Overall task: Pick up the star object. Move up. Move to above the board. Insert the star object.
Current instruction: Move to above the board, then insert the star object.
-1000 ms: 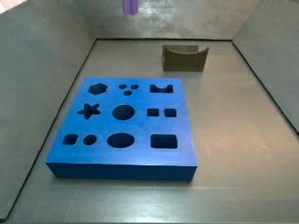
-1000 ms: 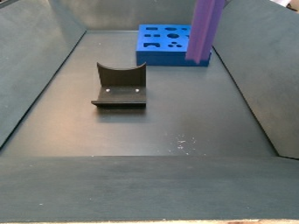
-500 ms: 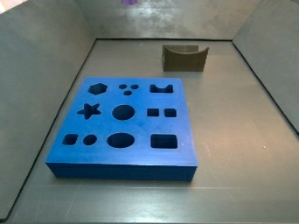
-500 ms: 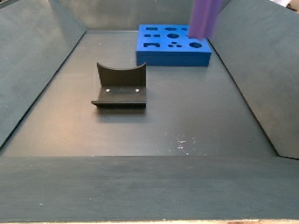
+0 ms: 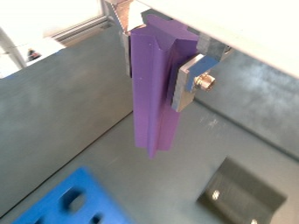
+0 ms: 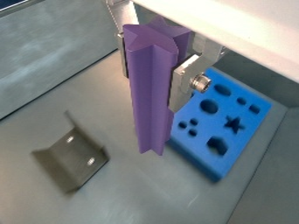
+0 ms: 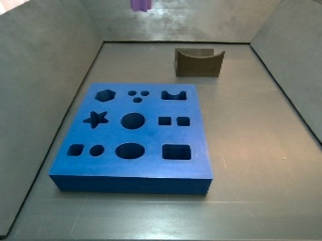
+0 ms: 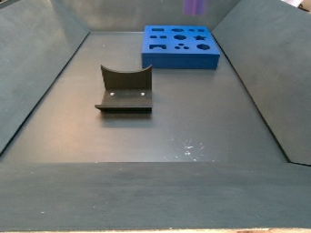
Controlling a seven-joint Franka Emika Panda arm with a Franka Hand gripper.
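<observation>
My claw (image 5: 158,57) is clamped on the upper end of the star object (image 5: 155,92), a tall light-purple ridged prism, with one flat silver finger plate (image 5: 191,80) pressed against its side in both wrist views. Gripping it near the top leaves the lower end free, which I judge suits lowering it into a hole. Its long axis hangs upright, free end pointing down at the grey counter (image 6: 70,87). In the side views only a purple tip shows at the top edge (image 7: 139,5), so I am high above everything. The board (image 7: 134,136), a thick blue slab with cut-out shapes, lies mid-frame, its star hole (image 7: 94,119) at its left; I am not yet over it. The dark L-shaped fixture (image 8: 123,90) stands apart.
</observation>
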